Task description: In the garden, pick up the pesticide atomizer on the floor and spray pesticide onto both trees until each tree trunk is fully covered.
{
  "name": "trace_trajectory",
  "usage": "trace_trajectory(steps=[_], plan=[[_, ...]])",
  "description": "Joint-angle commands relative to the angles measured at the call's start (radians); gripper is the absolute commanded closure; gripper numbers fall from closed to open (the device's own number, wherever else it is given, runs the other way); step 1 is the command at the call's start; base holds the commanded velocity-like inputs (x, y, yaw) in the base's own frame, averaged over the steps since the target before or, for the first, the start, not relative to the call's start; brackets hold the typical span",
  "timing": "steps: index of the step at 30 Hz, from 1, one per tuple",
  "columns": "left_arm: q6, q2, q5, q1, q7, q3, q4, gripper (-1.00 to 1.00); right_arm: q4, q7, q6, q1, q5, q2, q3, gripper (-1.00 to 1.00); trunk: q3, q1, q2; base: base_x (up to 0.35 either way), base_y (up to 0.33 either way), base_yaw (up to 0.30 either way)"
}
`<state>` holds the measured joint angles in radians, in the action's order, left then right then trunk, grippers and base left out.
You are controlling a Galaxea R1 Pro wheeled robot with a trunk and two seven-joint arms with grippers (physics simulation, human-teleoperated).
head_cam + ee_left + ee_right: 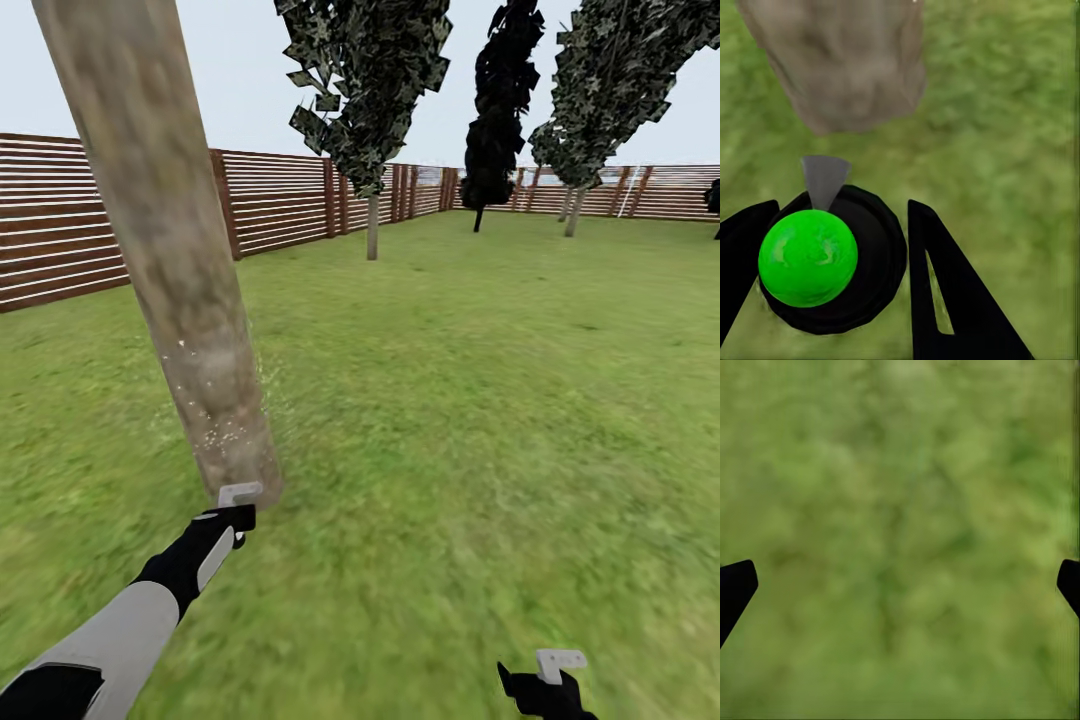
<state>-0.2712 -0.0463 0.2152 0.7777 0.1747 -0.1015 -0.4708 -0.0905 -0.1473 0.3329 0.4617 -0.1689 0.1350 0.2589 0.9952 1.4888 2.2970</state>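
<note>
From the head camera, the left gripper (pixel 238 505) sits at the foot of the thick, mottled grey-brown tree trunk (pixel 170 250), which leans across the left of the picture, with pale specks scattered on and beside its lower bark. A second straight-trunked tree (pixel 372 225) with dark blocky foliage stands well back on the lawn near the brown slatted wooden fence (pixel 280 200). The left wrist camera adds what the head camera cannot make out: between the two black fingers (pixel 945 292) sits the round black-bodied pesticide atomizer (pixel 874 262), topped by a bright green ball, its small grey nozzle (pixel 823 180) aimed straight at the base of the trunk (pixel 847 67), close ahead. The sprayer's long axis seems to run along the fingers toward the bark, though the view is end-on and that is hard to confirm. The fingers are closed against its sides, gripping it. The right gripper (pixel 548 678) hangs low over the blurry green grass (pixel 480 400); in its own camera the two black fingertips (pixel 736 585) stand wide apart with lawn between them.
</note>
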Motion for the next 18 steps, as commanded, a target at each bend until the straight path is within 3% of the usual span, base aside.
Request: trace_trajectory(steps=[1,10,18], plan=[[0.0,-0.001,0.0,0.0,0.0,0.0,0.0,1.0,0.0,0.0,0.0,0.0,0.0,0.0,0.0,-1.0,0.0,0.0,0.0,0.238,-0.195,0.094],[0.003,0.003,0.0,0.0,0.002,-0.001,0.0,1.0,0.0,0.0,0.0,0.0,0.0,0.0,0.0,-1.0,0.0,0.0,0.0,0.22,-0.204,0.262],[0.003,0.005,0.0,0.0,0.002,-0.001,0.001,1.0,0.0,0.0,0.0,0.0,0.0,0.0,0.0,-1.0,0.0,0.0,0.0,0.103,-0.252,0.276]])
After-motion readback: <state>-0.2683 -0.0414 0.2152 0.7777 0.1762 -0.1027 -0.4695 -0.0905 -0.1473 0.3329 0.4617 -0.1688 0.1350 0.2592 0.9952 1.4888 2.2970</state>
